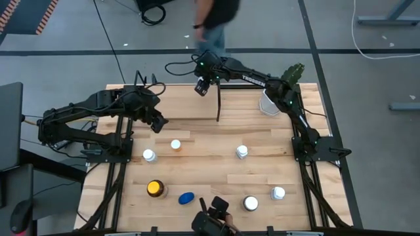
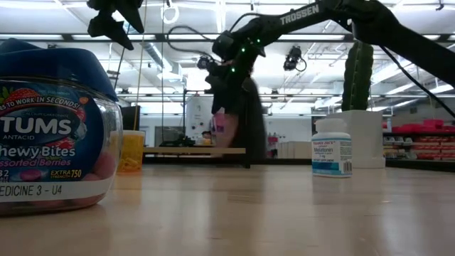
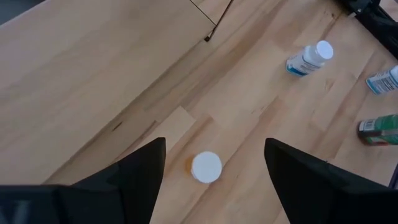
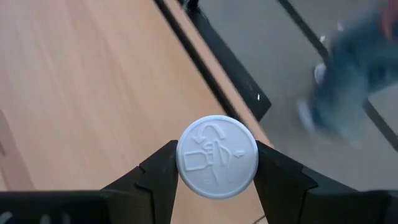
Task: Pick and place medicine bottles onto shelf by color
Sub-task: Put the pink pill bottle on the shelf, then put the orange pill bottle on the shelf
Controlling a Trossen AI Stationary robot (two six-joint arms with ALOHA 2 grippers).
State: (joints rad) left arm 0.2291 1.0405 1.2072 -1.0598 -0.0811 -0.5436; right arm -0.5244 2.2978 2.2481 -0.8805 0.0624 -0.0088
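Note:
My right gripper [image 1: 202,86] hangs over the far edge of the light-wood shelf [image 1: 190,105], shut on a white-capped medicine bottle [image 4: 217,157] with a pink label [image 2: 223,129]. My left gripper [image 3: 214,168] stands open high over the table's left part, with a small orange, white-capped bottle [image 3: 206,167] on the table below the gap. More bottles stand upright on the table: white-capped ones [image 1: 149,155] [image 1: 242,151] [image 1: 278,193] [image 1: 251,203], an amber yellow-lidded one [image 1: 155,189] and a blue one [image 1: 186,197]. My right gripper pinches the bottle's round white cap by its two opposite sides [image 4: 181,158] between its two fingers [image 4: 277,177]. The fingers slant down from the table's right. The bottle hangs below them, cap up, lifted clear above the shelf.
A white pot [image 1: 270,103] with a green cactus [image 1: 293,73] stands at the far right beside the shelf. A thin black rod [image 1: 218,105] rises from the shelf. A person [image 1: 213,23] walks beyond the far edge. A big blue-lidded jar [image 2: 50,128] fills the low view's left.

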